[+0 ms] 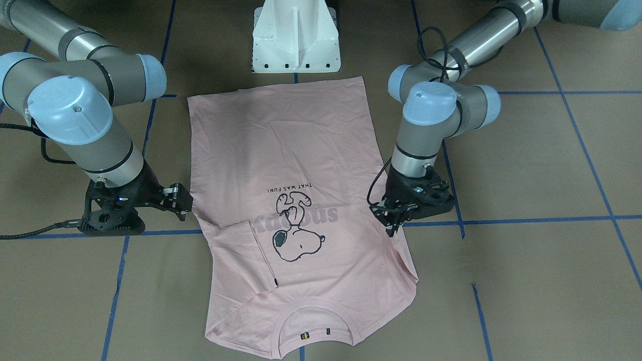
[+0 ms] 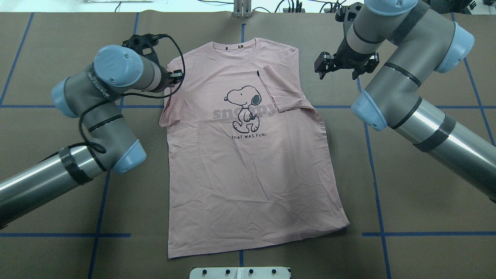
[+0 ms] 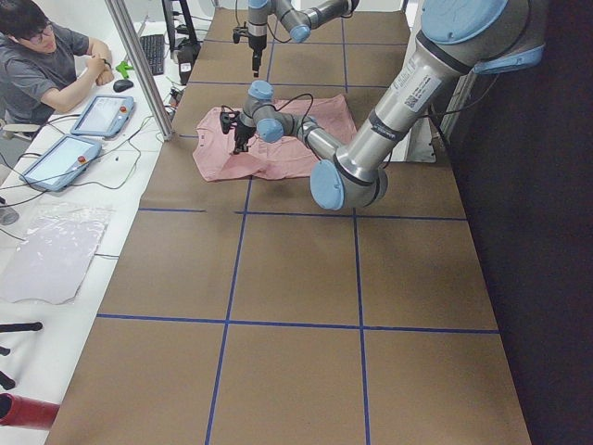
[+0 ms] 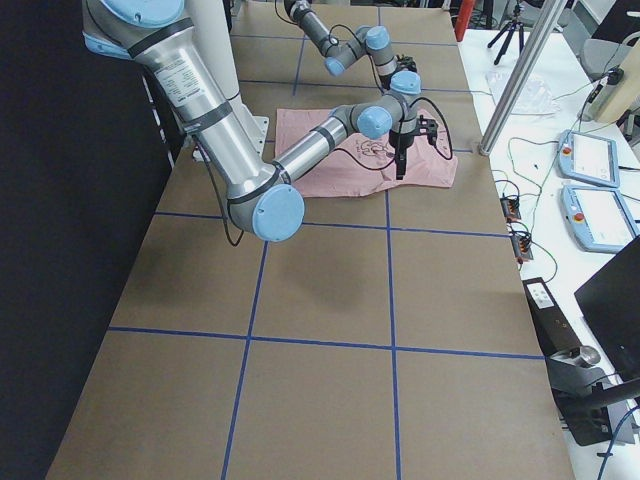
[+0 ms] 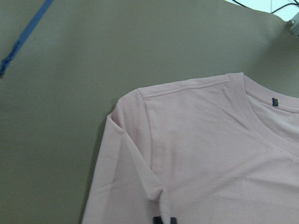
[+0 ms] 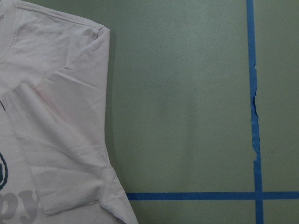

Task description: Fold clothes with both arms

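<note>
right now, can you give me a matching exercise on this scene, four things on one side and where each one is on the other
Things:
1 right gripper
2 left gripper
3 tagged sleeve
4 collar

Places:
a folded in onto the grey lettering
b at the T-shirt edge, near a shoulder
c over bare table beside the T-shirt
d at the end far from the white pedestal

Pairs: 1c, 2b, 3a, 4d
</note>
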